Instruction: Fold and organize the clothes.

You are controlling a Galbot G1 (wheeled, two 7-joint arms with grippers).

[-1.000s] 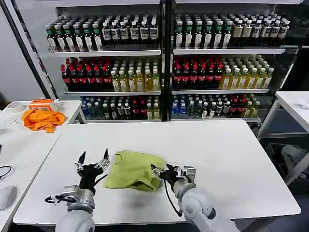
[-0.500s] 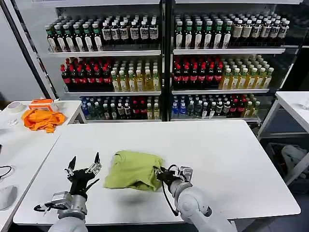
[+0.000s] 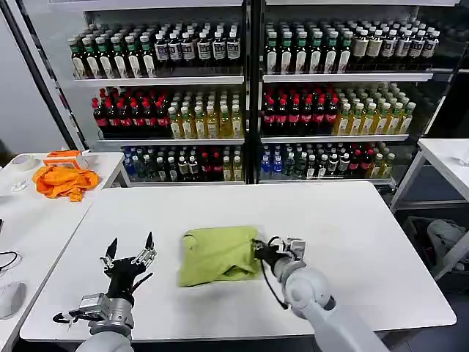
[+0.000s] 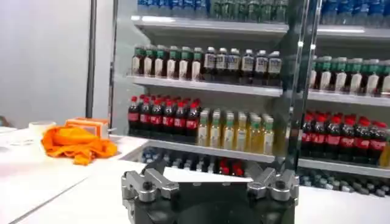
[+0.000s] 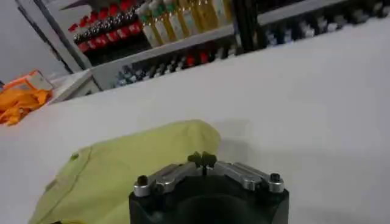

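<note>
Near the desk's front edge, toward its left corner, the left gripper points forward, jaws apart, holding nothing. Farther in, mid-desk, the right gripper is pinched together at the right edge of the folded lime T-shirt.

Lime yellow-green T-shirt on white table; bright orange cloth on white side table; black-and-silver left gripper and right gripper.

Grey rounded arm shells, black left hand with black-tipped fingers, black right hand, silver linkage bars with screws, thin black cables
</note>
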